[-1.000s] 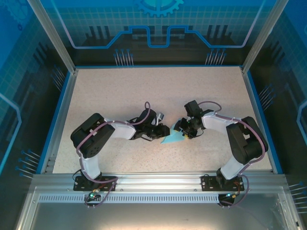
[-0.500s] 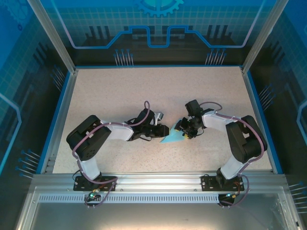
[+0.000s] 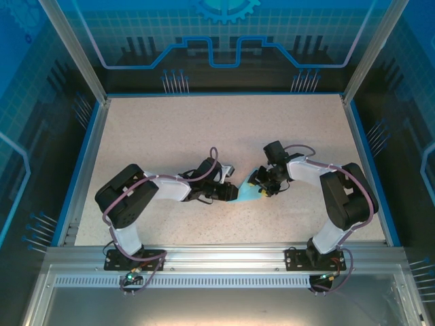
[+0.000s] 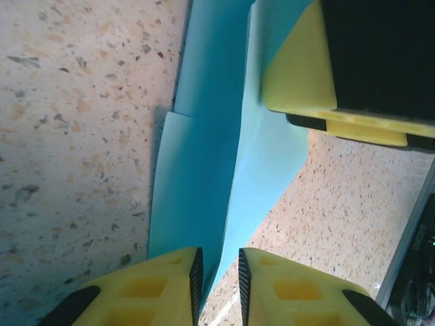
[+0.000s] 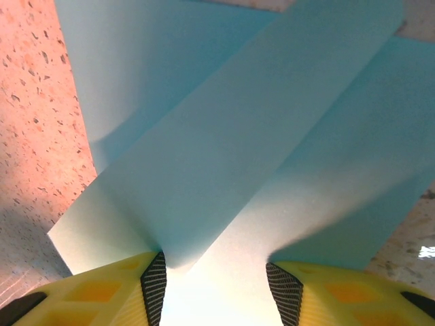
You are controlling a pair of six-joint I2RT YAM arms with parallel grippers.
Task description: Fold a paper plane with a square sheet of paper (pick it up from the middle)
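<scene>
The sheet of paper (image 3: 246,194) is light blue and partly folded, lying on the table between my two grippers. In the left wrist view its flaps (image 4: 204,170) rise along a centre crease. My left gripper (image 4: 217,272) (image 3: 229,193) is at the paper's left end. Its jaws stand a narrow gap apart, the paper's edge rests against one pad, and table shows beside it. My right gripper (image 5: 216,278) (image 3: 259,188) is half open over the paper (image 5: 231,136), which spans the space between its fingers. One right finger (image 4: 299,75) rests on the sheet.
The speckled beige table (image 3: 177,136) stretches around the paper, bordered by a blue rim (image 3: 85,170) and metal frame posts. Both arm bases sit on the rail at the near edge (image 3: 217,258).
My left wrist has dipped lower at the paper's left end and its jaws have narrowed after a brief widening. The right arm has barely moved.
</scene>
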